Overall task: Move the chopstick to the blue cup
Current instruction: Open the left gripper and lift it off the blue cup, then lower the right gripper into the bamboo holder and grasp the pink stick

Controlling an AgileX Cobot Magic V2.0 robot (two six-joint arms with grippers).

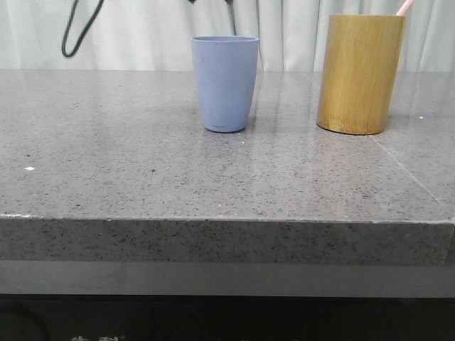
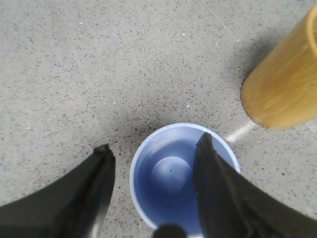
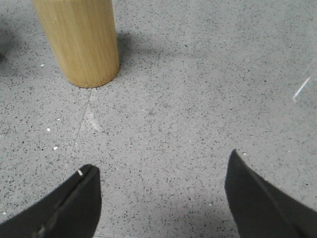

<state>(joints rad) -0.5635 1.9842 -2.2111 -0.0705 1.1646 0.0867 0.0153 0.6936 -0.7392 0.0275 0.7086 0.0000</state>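
While its tip (image 1: 404, 7) shows, bamboo holder (image 1: 360, 74) hides chopstick (mostly).

Both hands, left (image 2: 153, 153) and right (image 3: 161, 173), wide open.

Low front view, 2 downward wrist views

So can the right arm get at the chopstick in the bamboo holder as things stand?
Probably yes. The right pincer is open over bare table beside the bamboo holder, and the chopstick pokes out of the holder's top with nothing blocking it.
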